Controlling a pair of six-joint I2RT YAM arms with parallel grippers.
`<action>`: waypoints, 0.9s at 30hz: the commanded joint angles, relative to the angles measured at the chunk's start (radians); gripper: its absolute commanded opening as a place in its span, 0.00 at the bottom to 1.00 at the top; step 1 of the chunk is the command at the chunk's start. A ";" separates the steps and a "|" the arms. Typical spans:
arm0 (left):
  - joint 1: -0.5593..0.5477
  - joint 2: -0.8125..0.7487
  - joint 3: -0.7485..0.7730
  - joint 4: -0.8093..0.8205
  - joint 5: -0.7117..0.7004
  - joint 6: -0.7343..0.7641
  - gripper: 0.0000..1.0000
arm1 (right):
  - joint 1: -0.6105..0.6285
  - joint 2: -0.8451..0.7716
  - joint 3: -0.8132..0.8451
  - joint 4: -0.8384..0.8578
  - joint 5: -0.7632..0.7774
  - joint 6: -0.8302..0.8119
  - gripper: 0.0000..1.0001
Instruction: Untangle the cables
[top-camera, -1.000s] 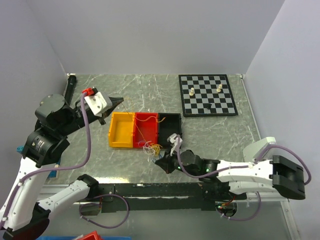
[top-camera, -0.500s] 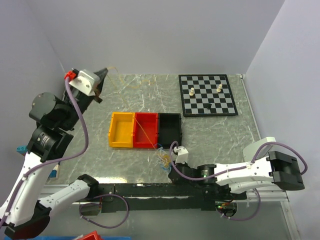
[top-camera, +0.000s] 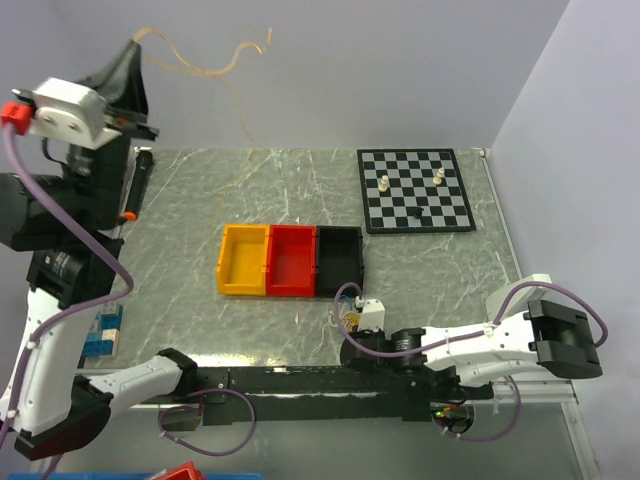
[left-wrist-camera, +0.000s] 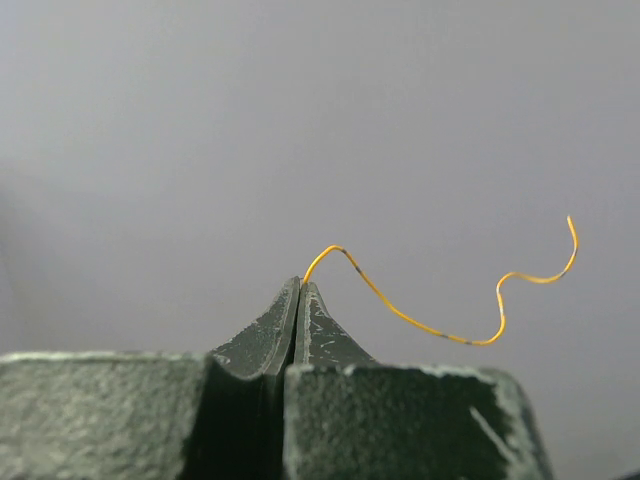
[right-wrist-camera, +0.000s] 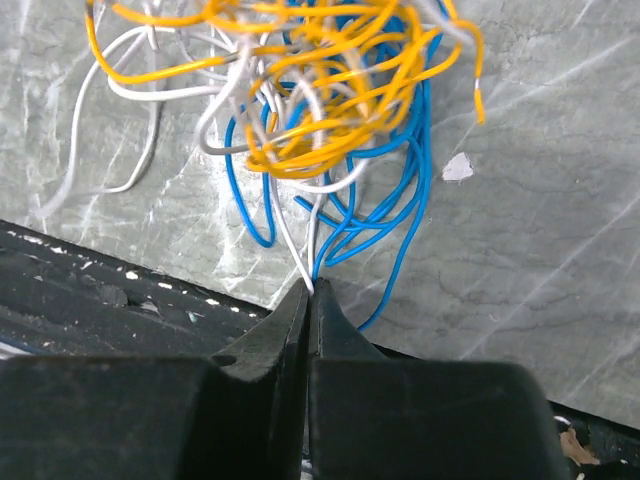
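Left tool (top-camera: 134, 46) higher now: grey wall (top-camera: 350, 60) behind, marbled table (top-camera: 300, 180) below

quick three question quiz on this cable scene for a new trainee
1. True or false: the left gripper is shut on a single thin yellow-orange wire.
2. The tangled clump of blue, yellow-orange and white wires lies: A in the red bin; B on the chessboard; C on the marbled table at the right gripper.
3. Fill in: left to right in the top view, the row of plastic bins runs yellow, red, ____.
Key: 1 true; 2 C; 3 black.
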 joint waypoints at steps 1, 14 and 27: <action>0.004 0.074 0.107 0.018 -0.036 0.013 0.01 | 0.012 0.046 0.026 -0.123 -0.028 0.005 0.00; 0.005 -0.076 -0.245 -0.128 0.093 0.047 0.01 | 0.033 -0.385 0.003 0.142 -0.089 -0.409 0.00; 0.004 -0.084 -0.373 -0.090 0.059 0.073 0.01 | 0.032 -0.386 0.024 0.190 -0.113 -0.512 0.36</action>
